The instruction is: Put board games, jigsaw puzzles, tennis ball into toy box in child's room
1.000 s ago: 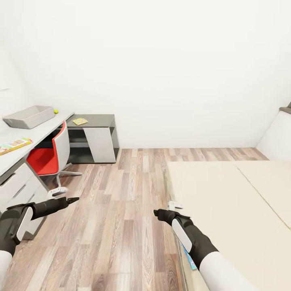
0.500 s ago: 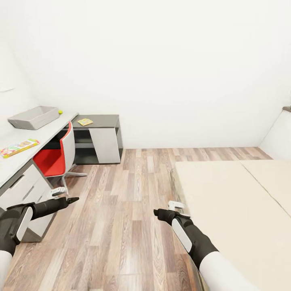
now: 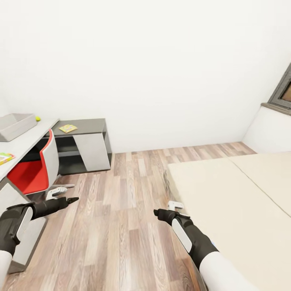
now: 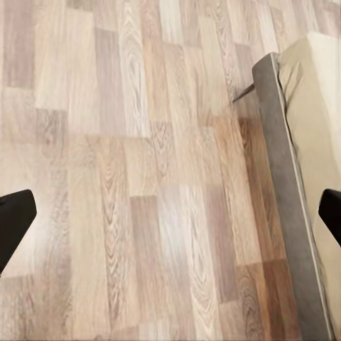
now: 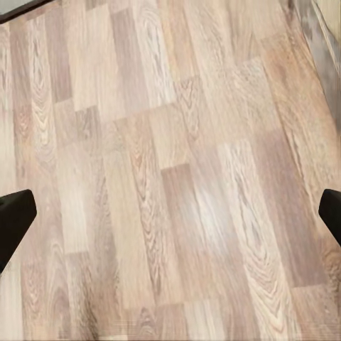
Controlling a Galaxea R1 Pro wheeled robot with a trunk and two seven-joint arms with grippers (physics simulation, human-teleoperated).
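The light-grey toy box (image 3: 14,125) stands on the table (image 3: 28,139) at the head view's left edge, with the tennis ball (image 3: 37,119) just beside it. A thin yellow-and-pink jigsaw puzzle (image 3: 68,128) lies on the lower dark-grey section. The corner of a colourful board game (image 3: 4,158) peeks in at the left edge. The bed (image 3: 242,202) with its beige mattress fills the right; the board games on it are out of view. My left gripper (image 3: 72,199) (image 4: 170,220) and right gripper (image 3: 158,213) (image 5: 170,220) hang open over the wood floor, holding nothing.
A red-and-white swivel chair (image 3: 36,169) is tucked under the table. Wood-plank floor (image 3: 121,210) runs between table and bed. A white wall closes the far side, with a dark window frame (image 3: 283,91) at upper right. The bed's grey frame (image 4: 280,185) runs close to my right gripper.
The whole head view has swung right: the table and toy box slid toward the left edge and a window frame came into sight. Both arms keep the same pose.
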